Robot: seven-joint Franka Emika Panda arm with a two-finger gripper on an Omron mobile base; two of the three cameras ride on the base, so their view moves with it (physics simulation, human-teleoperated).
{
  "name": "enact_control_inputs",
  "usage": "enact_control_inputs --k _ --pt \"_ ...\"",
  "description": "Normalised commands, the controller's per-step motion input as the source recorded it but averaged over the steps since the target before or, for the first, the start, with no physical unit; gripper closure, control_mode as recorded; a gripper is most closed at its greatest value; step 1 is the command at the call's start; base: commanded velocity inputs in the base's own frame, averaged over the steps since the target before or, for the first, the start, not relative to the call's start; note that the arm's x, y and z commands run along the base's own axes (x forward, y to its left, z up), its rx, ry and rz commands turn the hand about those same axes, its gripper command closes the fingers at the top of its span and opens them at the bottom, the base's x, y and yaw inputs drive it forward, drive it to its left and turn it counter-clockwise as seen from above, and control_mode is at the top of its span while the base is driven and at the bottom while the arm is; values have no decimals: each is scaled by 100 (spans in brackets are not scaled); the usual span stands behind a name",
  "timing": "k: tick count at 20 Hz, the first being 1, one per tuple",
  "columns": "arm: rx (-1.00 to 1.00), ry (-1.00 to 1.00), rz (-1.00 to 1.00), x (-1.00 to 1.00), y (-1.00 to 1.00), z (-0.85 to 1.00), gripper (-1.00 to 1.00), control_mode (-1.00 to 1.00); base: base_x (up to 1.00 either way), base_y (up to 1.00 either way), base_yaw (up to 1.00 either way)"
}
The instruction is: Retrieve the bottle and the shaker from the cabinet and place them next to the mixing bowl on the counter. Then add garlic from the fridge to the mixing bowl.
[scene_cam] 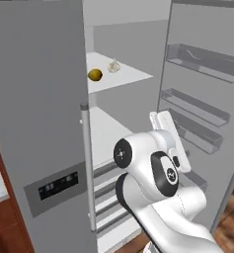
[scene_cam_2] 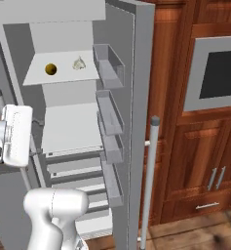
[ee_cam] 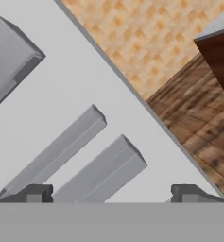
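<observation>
My pincer hangs wide open and empty, facing the bins on the fridge's open right door, while the garlic sits well above and beyond it on the upper fridge shelf, beside a yellow fruit.

Bright, even, rendered light; soft shadows.

A small, pale, whitish garlic bulb sits upright on the white upper shelf of the open fridge. It rests toward the far side of the shelf, just right of a round yellow-brown fruit, apart from it.
</observation>
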Motion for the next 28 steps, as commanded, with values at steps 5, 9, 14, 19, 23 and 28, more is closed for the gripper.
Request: enact_control_inputs --k 5,9,14,19,23,28 --pt "0 0 0 0 0 0 -100 100 25 39 -17" --pt "0 0 0 0 0 0 -100 100 25 37 -15" --pt "0 0 0 0 0 0 -100 100 17 41 -11" --pt "0 0 0 0 0 0 -100 100 11 49 -10" --pt "0 0 0 0 0 0 -100 100 8 25 -6" --pt "4 1 1 32 -5 2 -100 -100 0 0 0"
